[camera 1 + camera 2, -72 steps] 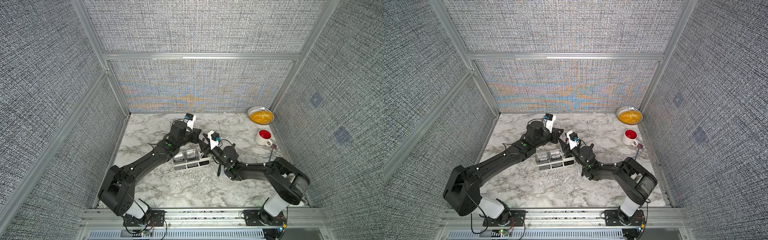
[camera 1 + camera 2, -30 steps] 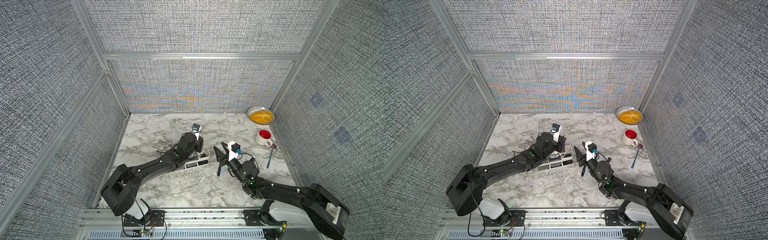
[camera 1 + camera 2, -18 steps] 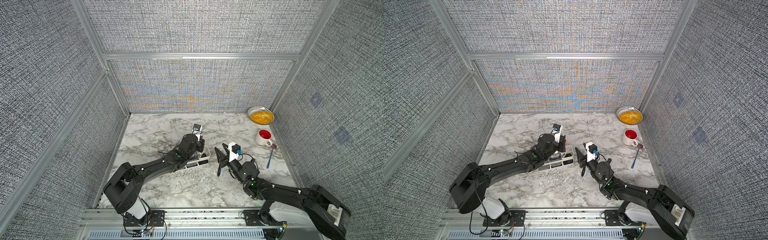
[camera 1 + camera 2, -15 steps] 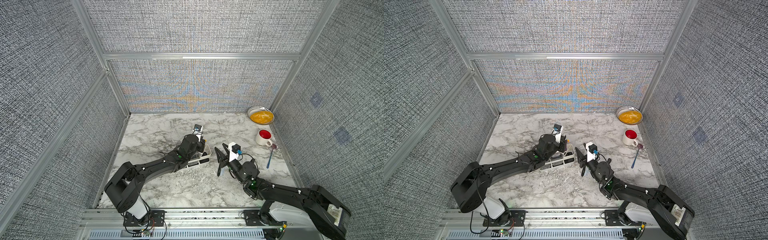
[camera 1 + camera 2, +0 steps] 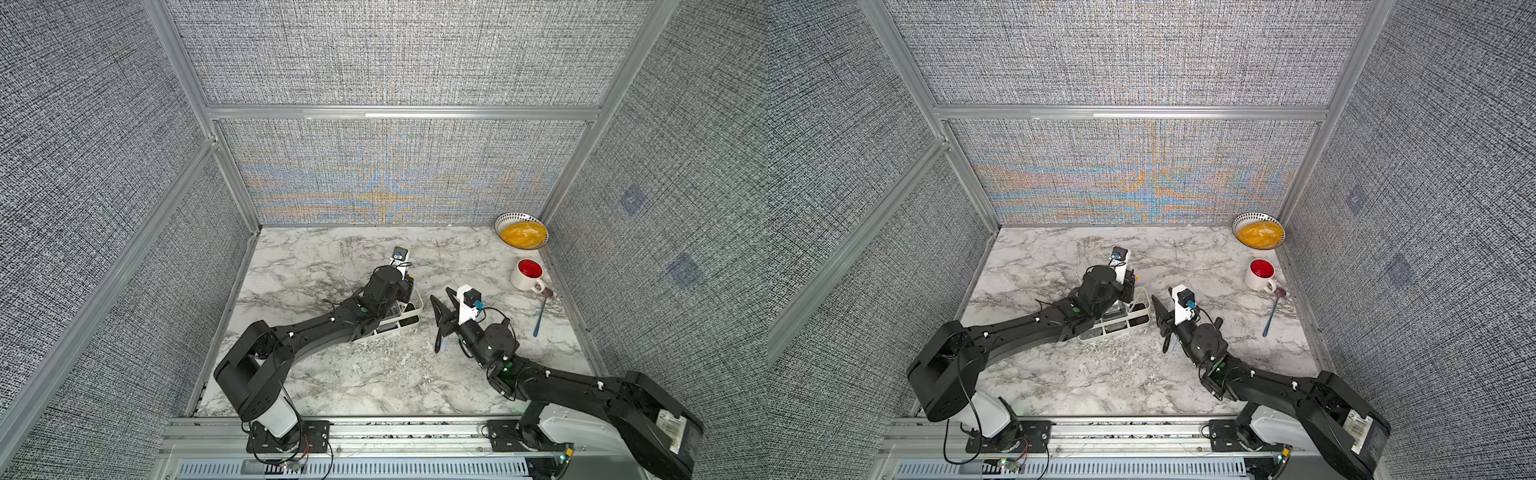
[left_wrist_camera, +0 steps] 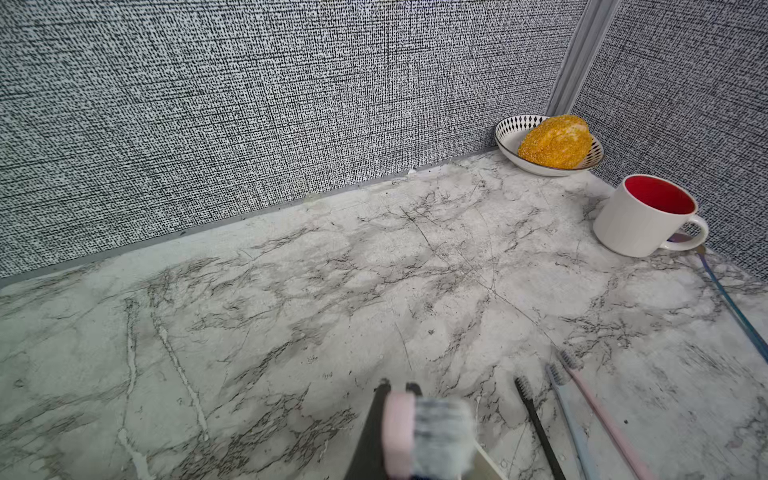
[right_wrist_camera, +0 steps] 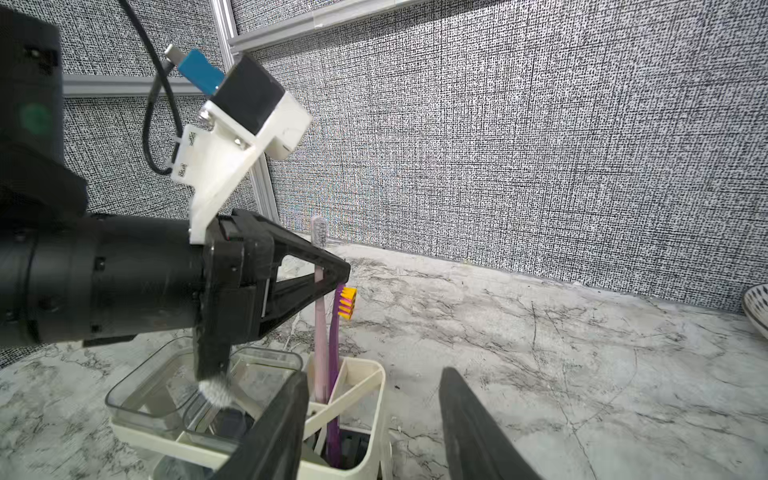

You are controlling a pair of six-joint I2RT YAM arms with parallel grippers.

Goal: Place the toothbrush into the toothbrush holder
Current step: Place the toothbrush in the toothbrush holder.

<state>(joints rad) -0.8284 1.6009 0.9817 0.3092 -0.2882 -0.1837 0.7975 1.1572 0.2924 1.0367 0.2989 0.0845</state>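
Gripping: left end effector [image 7: 338, 272] clamps pale-pink plastic toothbrush [image 7: 319, 328]
White slotted caddy [image 7: 372, 424]: toothbrush now inside — release next
Right end effector [image 5: 433, 323]: open, withdrawn

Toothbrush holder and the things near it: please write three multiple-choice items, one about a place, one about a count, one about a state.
1. Where does the purple toothbrush stand?
A. in the mug
B. in the toothbrush holder's end compartment
C. flat on the table

2. How many clear cups sit in the holder?
A. one
B. two
C. four

3. The left gripper is:
A. shut on the pink toothbrush
B. open over the bowl
C. shut on the mug

1 B: its handle goes down into that compartment.
2 B: two cups sit side by side.
3 A: its tips meet on the upright handle.
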